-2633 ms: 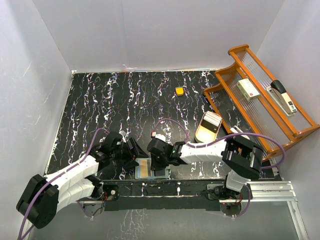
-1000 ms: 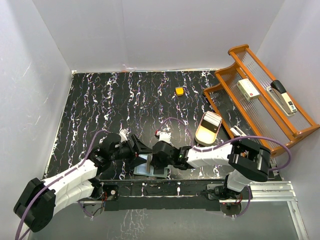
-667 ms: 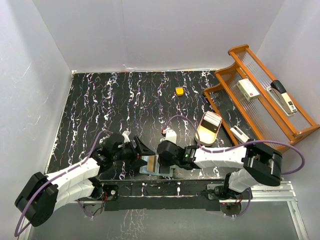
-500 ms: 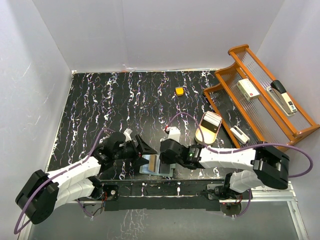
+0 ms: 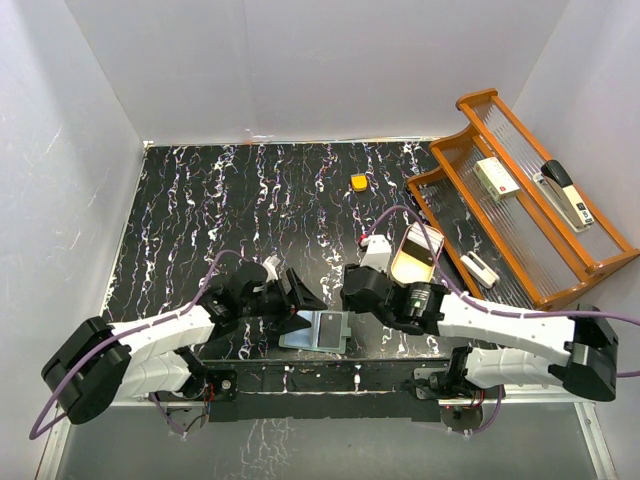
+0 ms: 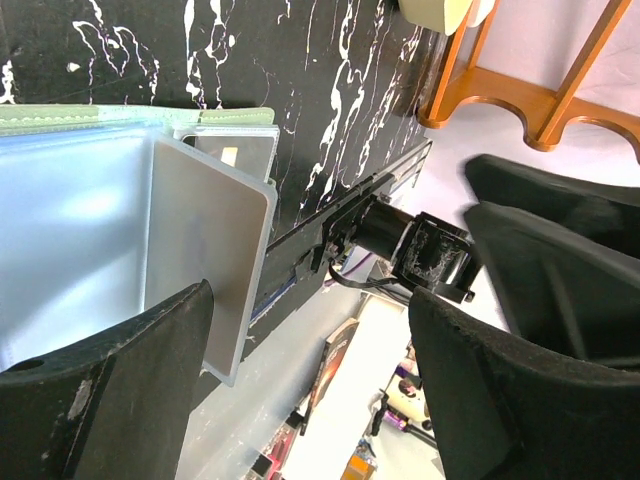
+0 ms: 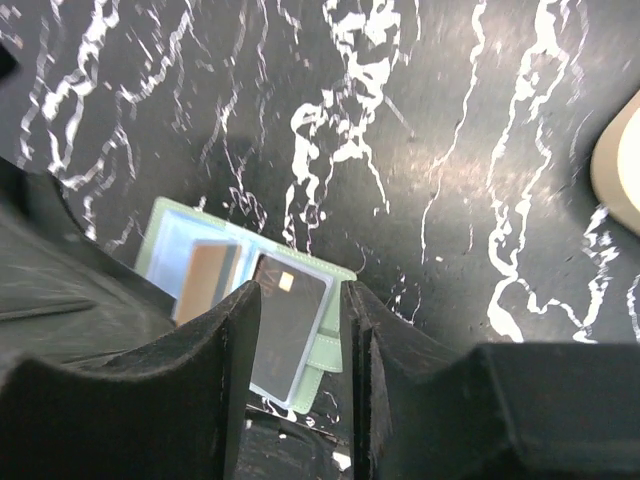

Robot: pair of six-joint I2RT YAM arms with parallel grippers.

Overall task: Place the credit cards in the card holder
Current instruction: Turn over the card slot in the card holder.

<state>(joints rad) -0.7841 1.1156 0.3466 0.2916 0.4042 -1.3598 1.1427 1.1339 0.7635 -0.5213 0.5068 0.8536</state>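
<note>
The card holder (image 5: 303,341) lies open at the table's near edge, a pale green wallet (image 7: 333,352) with clear sleeves. A dark credit card (image 7: 285,330) with a gold chip sits in its right sleeve and a brownish card (image 7: 205,280) in the left one. My right gripper (image 5: 350,300) hovers just right of the wallet, open with a narrow gap and nothing between its fingers (image 7: 225,360). My left gripper (image 5: 298,302) stands wide open over the wallet's left half. In the left wrist view a clear sleeve (image 6: 210,260) stands up beside its left finger (image 6: 100,400).
A tan oval dish (image 5: 418,255) lies just behind the right arm. A small orange block (image 5: 358,182) sits far back. A wooden rack (image 5: 468,103) on the right carries a stapler (image 5: 565,195) and a white box (image 5: 495,177). The wallet lies at the table's front rail (image 5: 330,375).
My right gripper has opened and drawn back to the right, off the wallet, leaving the dark card showing in its sleeve. The left gripper has shifted right, over the wallet's left half.
</note>
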